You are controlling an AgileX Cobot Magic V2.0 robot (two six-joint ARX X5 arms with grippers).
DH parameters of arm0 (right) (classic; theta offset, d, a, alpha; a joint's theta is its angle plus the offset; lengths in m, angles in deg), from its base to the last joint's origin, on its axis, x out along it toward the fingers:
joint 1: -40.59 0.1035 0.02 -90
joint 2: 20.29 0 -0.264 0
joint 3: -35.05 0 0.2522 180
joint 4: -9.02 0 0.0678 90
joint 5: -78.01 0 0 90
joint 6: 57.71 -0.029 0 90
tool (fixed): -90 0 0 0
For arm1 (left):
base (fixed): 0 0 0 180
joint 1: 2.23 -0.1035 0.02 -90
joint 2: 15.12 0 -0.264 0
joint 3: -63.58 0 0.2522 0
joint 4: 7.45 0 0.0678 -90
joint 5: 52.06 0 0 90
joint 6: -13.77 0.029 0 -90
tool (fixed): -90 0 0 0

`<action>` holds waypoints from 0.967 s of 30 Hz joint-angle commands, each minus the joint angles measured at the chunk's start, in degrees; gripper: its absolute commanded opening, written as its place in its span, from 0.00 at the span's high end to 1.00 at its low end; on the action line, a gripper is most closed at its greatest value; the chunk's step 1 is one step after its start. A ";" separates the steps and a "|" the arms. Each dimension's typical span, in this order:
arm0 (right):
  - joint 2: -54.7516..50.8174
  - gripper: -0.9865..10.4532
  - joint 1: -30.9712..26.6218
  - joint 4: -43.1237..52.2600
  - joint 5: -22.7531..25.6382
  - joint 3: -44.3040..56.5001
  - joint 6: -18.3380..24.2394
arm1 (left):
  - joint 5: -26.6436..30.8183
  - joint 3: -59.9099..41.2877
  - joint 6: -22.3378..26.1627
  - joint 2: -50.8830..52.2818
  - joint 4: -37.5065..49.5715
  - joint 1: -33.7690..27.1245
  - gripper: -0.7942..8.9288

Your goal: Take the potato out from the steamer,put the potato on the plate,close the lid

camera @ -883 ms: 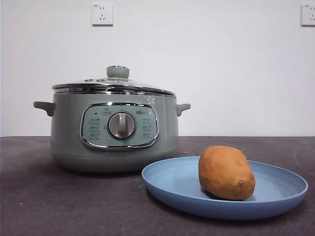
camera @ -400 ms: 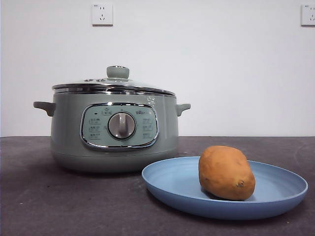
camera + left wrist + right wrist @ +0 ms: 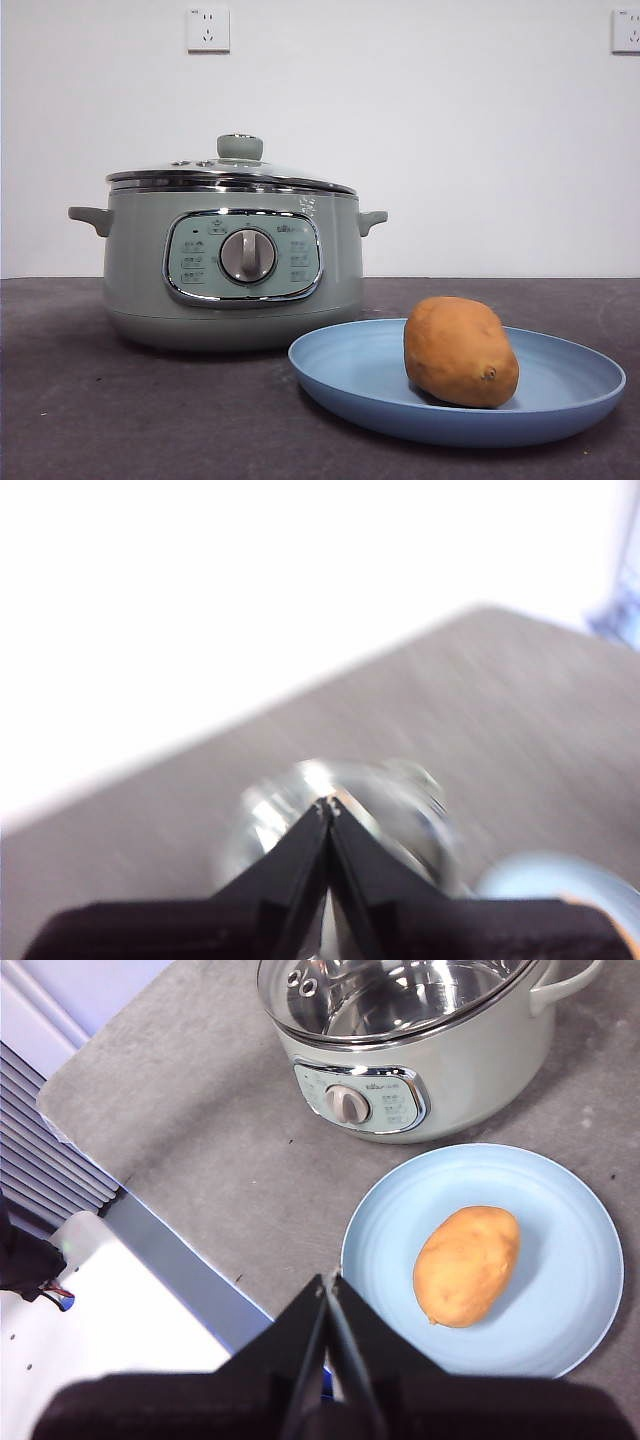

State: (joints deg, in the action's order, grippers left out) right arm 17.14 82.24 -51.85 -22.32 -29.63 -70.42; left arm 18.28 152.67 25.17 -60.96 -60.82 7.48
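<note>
The orange-brown potato (image 3: pixel 460 350) lies on the light-blue plate (image 3: pixel 340 370) at the front right; both also show in the right wrist view, potato (image 3: pixel 467 1265) on plate (image 3: pixel 570 1260). The sage-green steamer (image 3: pixel 232 270) stands to the left behind the plate, with the glass lid (image 3: pixel 235 170) seated on it. My right gripper (image 3: pixel 328 1282) is shut and empty, high above the table's front edge near the plate. My left gripper (image 3: pixel 328 805) is shut and empty, high above the lid (image 3: pixel 400 800), in a blurred view. No arm shows in the front view.
The dark grey table (image 3: pixel 150 420) runs to a white wall with two sockets (image 3: pixel 208 29). In the right wrist view the table's edge (image 3: pixel 180 1260) borders a white and blue base.
</note>
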 commanded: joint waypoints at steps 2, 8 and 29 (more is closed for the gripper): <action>0.00 0.91 0.00 0.15 0.15 -0.07 -0.28 | 1.36 -9.11 0.87 6.27 11.87 -4.90 0.92; 0.00 0.91 0.00 0.13 0.15 -0.07 -0.31 | 6.36 -29.57 0.35 18.16 29.00 -8.74 0.92; 0.00 0.91 0.00 0.11 0.15 -0.07 -0.28 | 16.96 -69.96 -6.29 42.60 35.69 -9.46 0.92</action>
State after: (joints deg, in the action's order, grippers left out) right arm 17.14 82.24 -51.85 -22.32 -29.63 -70.42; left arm 34.67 83.91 20.23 -19.09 -25.79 -1.76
